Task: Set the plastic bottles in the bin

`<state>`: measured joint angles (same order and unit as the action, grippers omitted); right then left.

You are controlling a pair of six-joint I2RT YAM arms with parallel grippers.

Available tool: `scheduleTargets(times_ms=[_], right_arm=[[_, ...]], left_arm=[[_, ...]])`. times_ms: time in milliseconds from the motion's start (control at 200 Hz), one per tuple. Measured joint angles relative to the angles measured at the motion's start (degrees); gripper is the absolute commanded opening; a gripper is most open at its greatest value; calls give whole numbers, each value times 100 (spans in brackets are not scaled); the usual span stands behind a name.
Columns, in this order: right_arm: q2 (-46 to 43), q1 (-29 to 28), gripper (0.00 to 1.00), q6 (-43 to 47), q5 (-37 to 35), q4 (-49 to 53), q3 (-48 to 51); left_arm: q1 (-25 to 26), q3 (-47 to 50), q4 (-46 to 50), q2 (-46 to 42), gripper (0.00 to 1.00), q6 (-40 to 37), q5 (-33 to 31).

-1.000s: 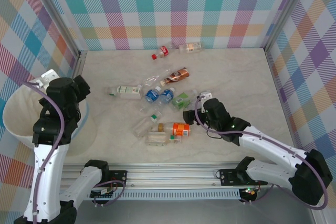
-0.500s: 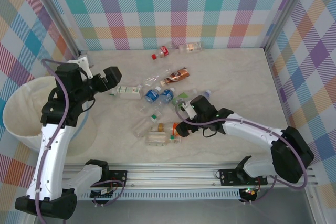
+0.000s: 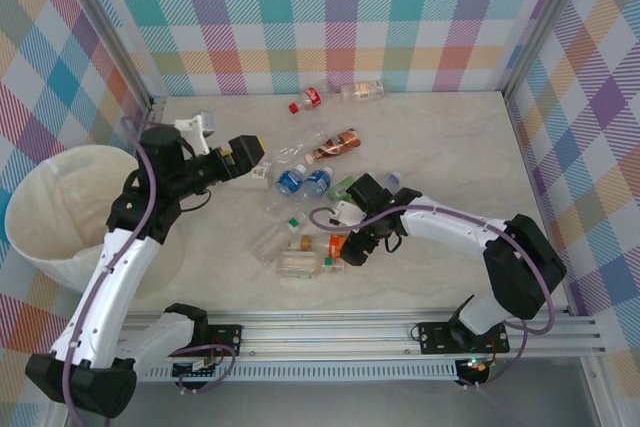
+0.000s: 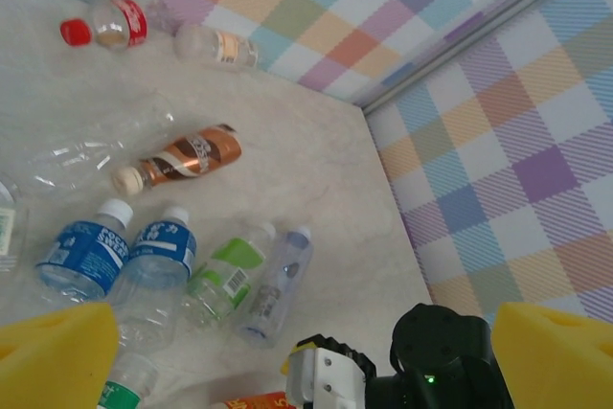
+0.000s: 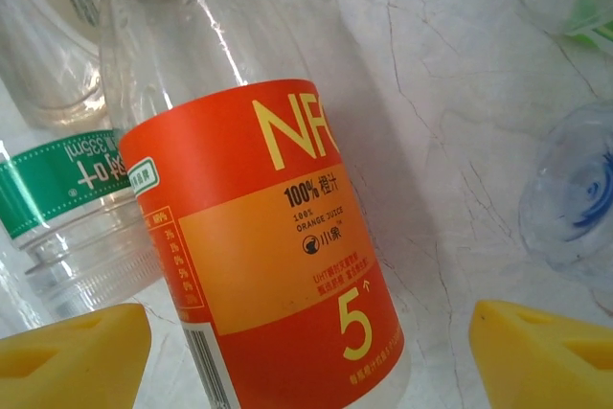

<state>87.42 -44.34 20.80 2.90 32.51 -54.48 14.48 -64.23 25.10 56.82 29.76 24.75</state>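
Bottle (image 5: pixel 268 265): clear plastic, orange label, lying between right gripper (image 5: pixel 306 356) pads, spread wide. Left gripper (image 4: pixel 305 356): spread, empty. Bin (image 3: pixel 42 232): cream, nine o'clock.

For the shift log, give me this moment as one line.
left gripper: open, empty | right gripper: open, over orange-label bottle

The orange-labelled bottle (image 5: pixel 259 256) is cut off at both ends (top and bottom edges).
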Motion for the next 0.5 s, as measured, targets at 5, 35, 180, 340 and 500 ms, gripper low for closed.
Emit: scheduleTargets(times_ms=[5,35,180,340,500], right_arm=[[0,0,86,9,-2,0,0],[4,0,86,118,-4,-7,0],[101,-13,86,566,-7,-66,0],[321,-33,84,1069,24,-83,0],[503,-39,82,1401,15,-208,2]], left_arm=[[17,17,-4,13,100,7,-4],[85,92,-17,72,100,61,-26],[302,466,33,273,100,299,-173],[302,643,129,466,100,525,-195],[302,833,201,595,100,564,-103]])
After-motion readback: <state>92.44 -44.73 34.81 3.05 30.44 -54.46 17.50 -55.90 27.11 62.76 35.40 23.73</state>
